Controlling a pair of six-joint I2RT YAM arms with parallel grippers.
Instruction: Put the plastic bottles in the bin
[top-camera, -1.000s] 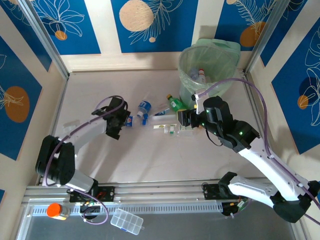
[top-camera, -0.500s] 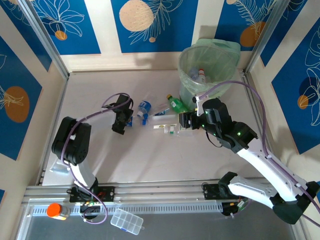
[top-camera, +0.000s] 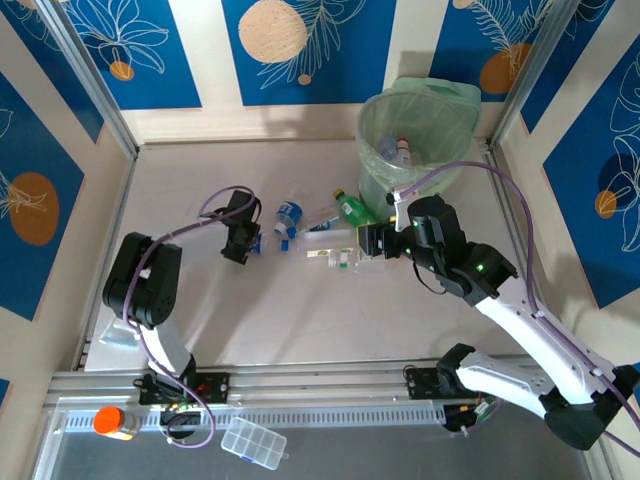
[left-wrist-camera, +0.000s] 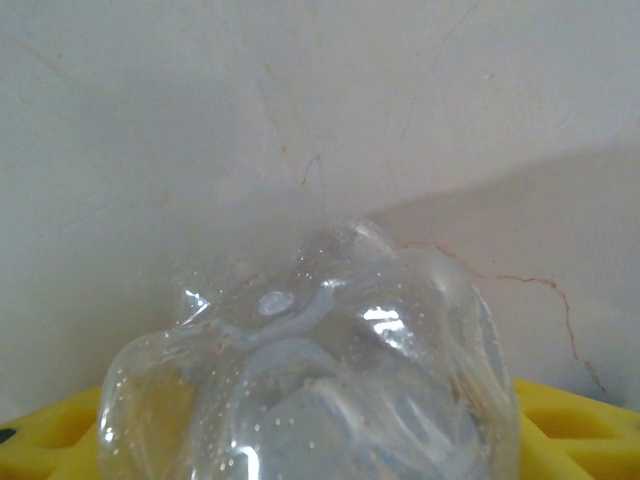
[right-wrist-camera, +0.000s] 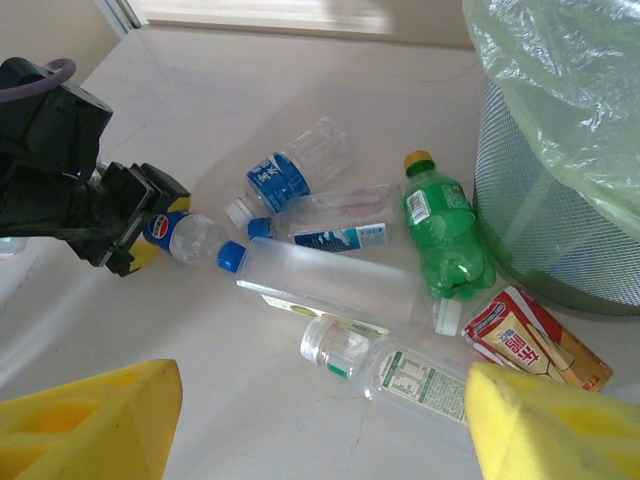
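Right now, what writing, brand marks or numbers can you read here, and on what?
No words read clearly.
Round red-white-blue emblem, Pepsi-like: blue-labelled bottle at the left gripper.
Bold characters on the red-and-white label: blurred.
White print on the second blue label, small print on the green bottle: too small.

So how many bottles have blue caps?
2. One is on the small bottle at the left gripper; one is on the clear blue-labelled bottle lying just beyond the big clear bottle. Bottles down in the bin may hide more.
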